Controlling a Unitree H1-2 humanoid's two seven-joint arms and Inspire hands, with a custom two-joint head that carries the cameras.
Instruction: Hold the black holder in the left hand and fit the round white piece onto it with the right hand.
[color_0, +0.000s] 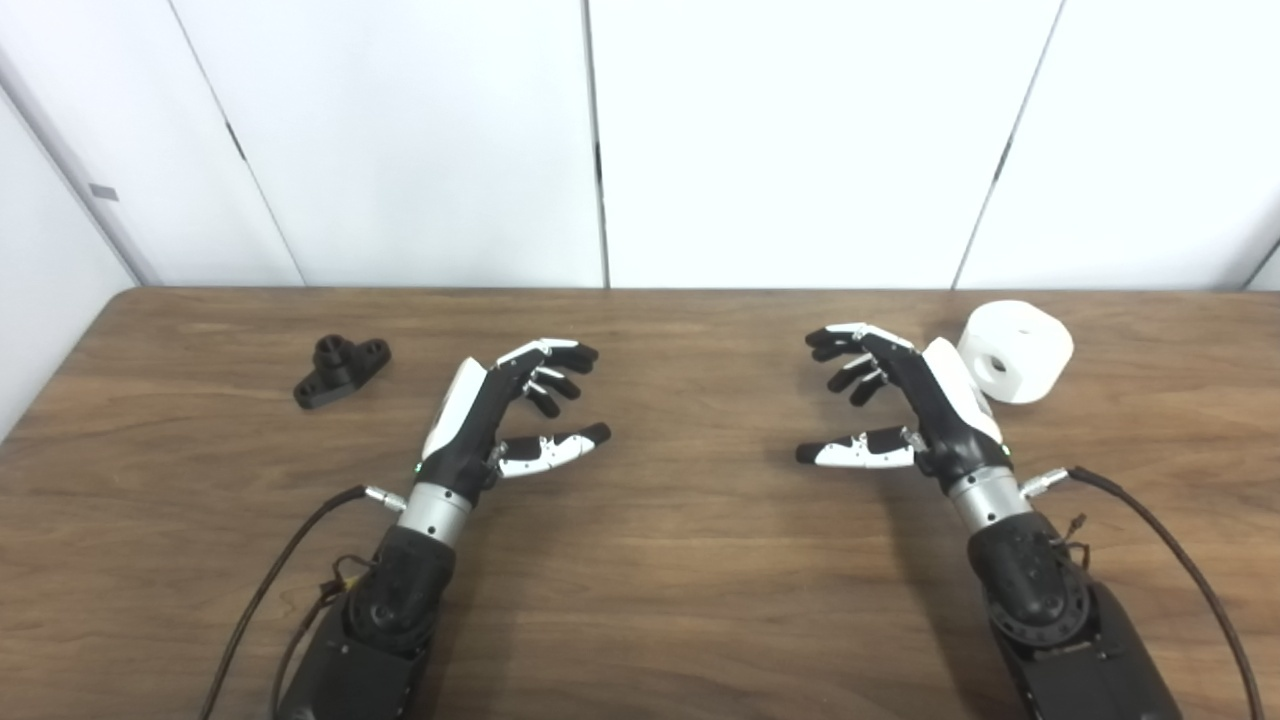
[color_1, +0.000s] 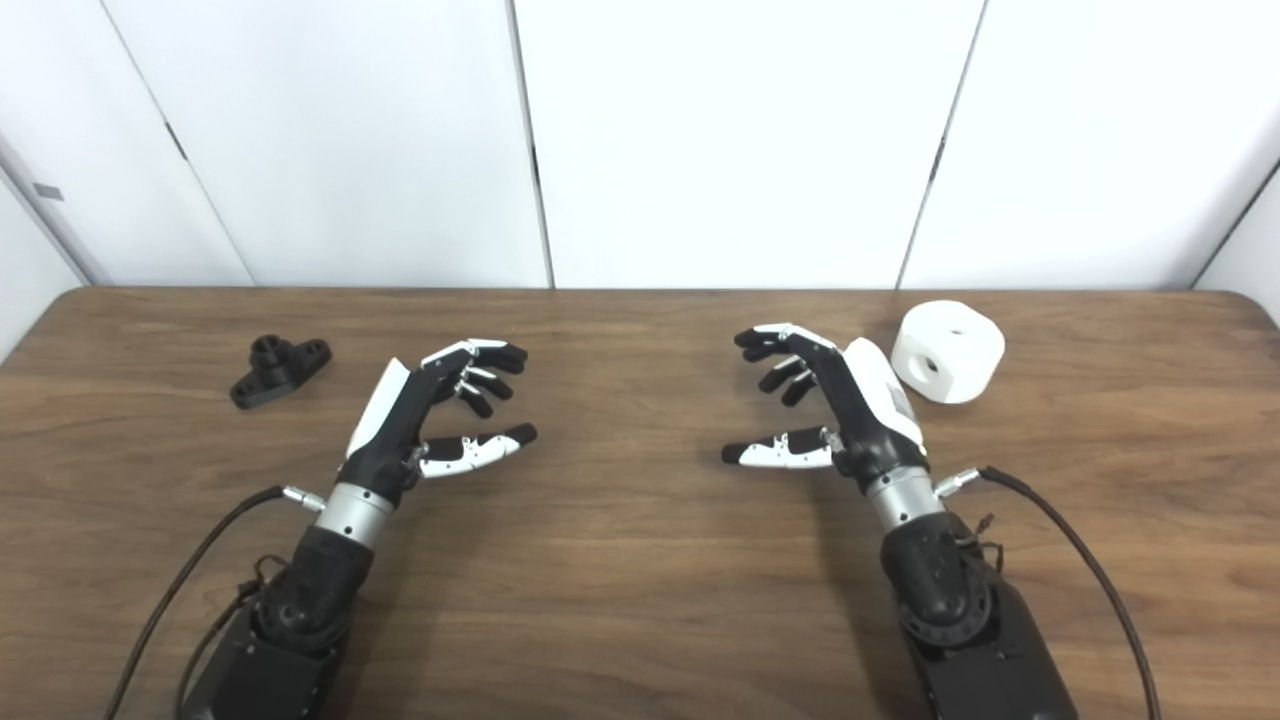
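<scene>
Both hands are hovering empty over the wooden table (color_0: 640, 600), the left hand (color_0: 500, 410) and right hand (color_0: 900, 405) spread wide, palms facing. The black holder (color_0: 341, 369) is lying far left; the round white piece (color_0: 1015, 350) is sitting just beyond the right hand.

- Both forearms are being cut off by the bottom edge, so nothing of the arms past it is being shown.
- The near left part of the round white piece (color_0: 1015, 351) is being covered by the right hand (color_0: 925, 400).
- The depth of its side hole is being lost in shadow.
- Fine detail on the black holder (color_1: 281, 370) is being rendered too small to tell.
- The table (color_1: 640, 560) is being cropped at the bottom edge.
</scene>
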